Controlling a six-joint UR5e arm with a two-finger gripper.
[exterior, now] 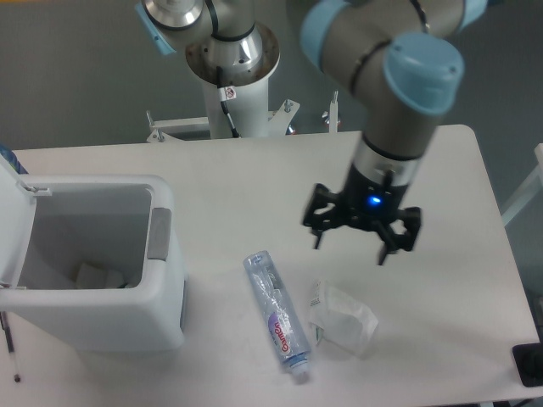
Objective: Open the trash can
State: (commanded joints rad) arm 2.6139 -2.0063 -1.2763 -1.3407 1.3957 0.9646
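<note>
The white trash can [165, 326] stands at the table's left front. Its lid [13, 220] is swung up and back on the left side, so the inside shows with some white scraps at the bottom. The grey push-button strip [159, 233] sits on its right rim. My gripper [349, 246] hangs above the table to the right of the can, well apart from it. Its black fingers are spread and hold nothing.
A clear plastic bottle [278, 316] lies on the table between the can and the gripper. A crumpled clear wrapper [342, 317] lies just right of it. The robot base [231, 64] stands at the back edge. A dark object [530, 365] sits at the right front corner.
</note>
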